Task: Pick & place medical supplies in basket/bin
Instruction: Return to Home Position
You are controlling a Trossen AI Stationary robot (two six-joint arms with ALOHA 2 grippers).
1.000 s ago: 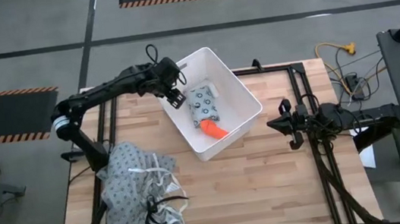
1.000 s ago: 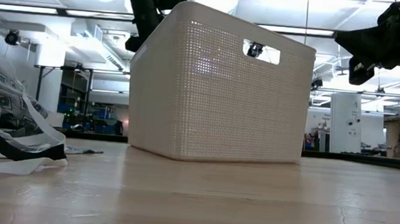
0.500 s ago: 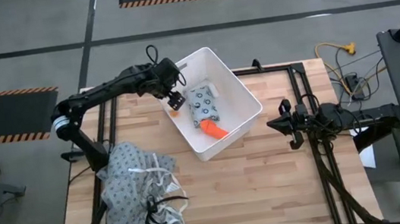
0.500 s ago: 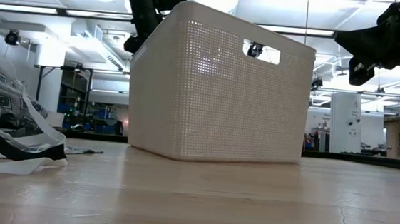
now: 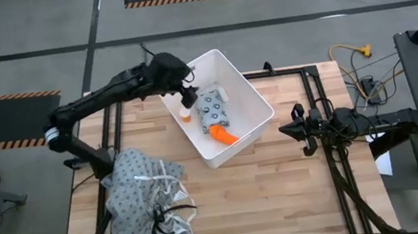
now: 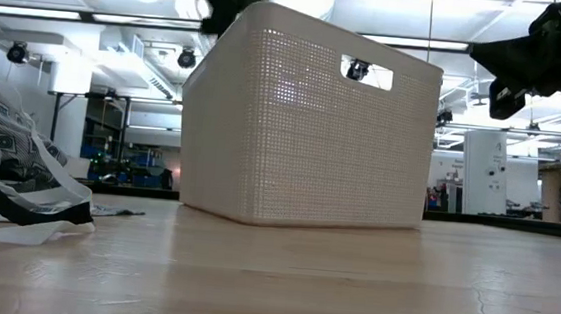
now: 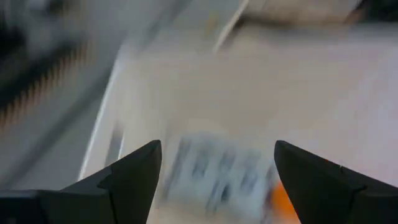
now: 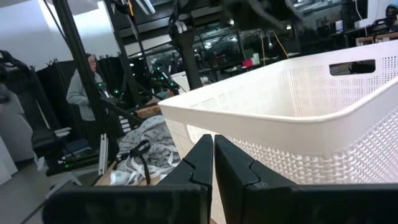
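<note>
The white tub (image 5: 247, 88) stands slantwise on the table's far middle. In it lie the pale blue-grey dotted packet (image 5: 212, 110), the orange tapered piece (image 5: 225, 136), a small white piece (image 5: 224, 94), and the orange white-capped bottle (image 5: 185, 115) by the tub's left wall. My left gripper (image 5: 188, 97) hangs open over the tub's far left part. Its wrist view is blurred; between the fingers (image 7: 217, 149) it shows the packet (image 7: 211, 174) and something orange (image 7: 283, 199) below. My right gripper (image 5: 300, 131) waits shut, right of the tub.
A crumpled patterned cloth with dark straps (image 5: 147, 200) lies on the table's near left part and also shows in the low view (image 6: 9, 171). The low view shows the tub's mesh wall and handle slot (image 6: 367, 74). A person (image 8: 79, 93) stands beyond the table.
My left gripper has risen and moved a little toward the table's far right, over the tub's far left part. The white-capped bottle, hidden at the gripper a second ago, now lies in the tub by its left wall.
</note>
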